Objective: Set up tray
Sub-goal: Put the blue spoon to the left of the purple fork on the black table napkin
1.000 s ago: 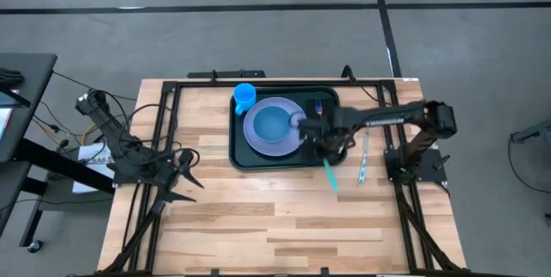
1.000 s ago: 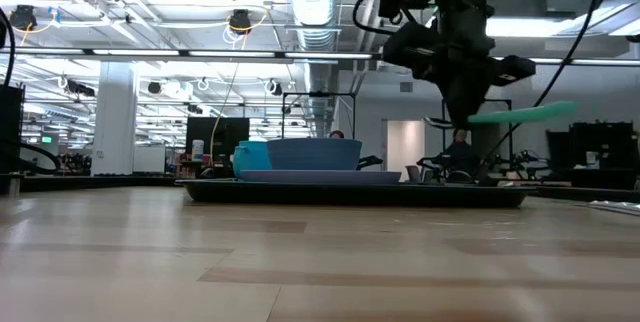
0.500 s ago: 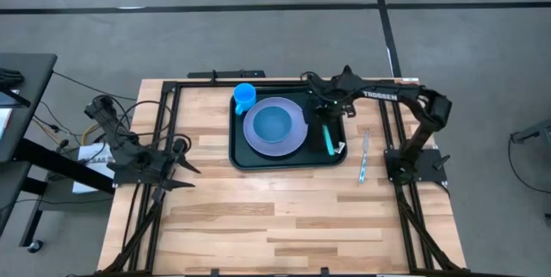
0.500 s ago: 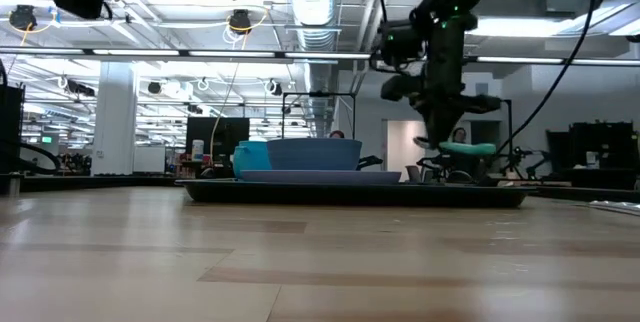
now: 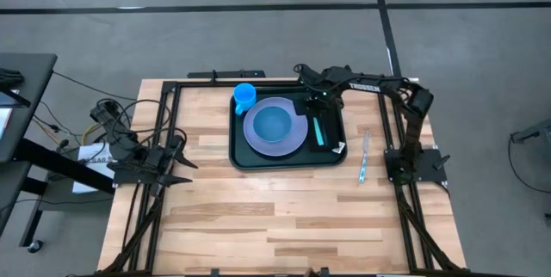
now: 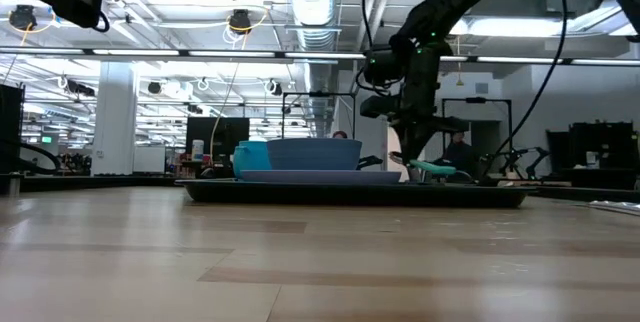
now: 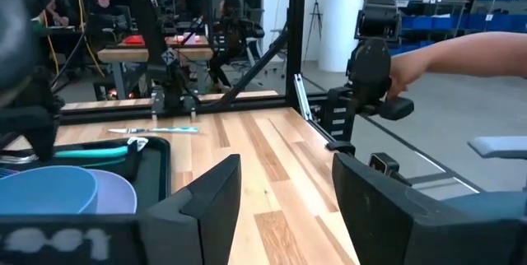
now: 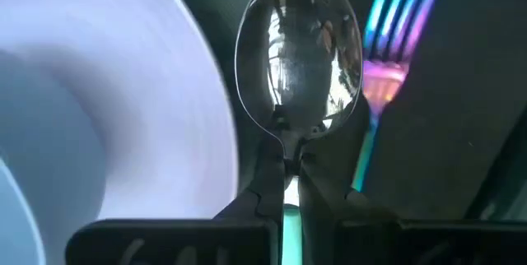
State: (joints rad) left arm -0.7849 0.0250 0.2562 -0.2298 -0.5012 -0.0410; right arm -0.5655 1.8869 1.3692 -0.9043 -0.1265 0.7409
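Both arms are dark, near-black, built from slim tubular links joined by bulkier rounded joint housings. The right arm (image 5: 379, 88) carries white lettering along its upper link, partly legible as "TROSSEN" in the low view, and black cables loop loosely alongside its links. Its base (image 5: 415, 167) is a dark rectangular block at roughly 3 o'clock on the table. The left arm (image 5: 129, 152), at about 9 o'clock, trails thin black cables. The left gripper fingers (image 7: 206, 203) are broad, matte black, angular plates with bevelled edges.
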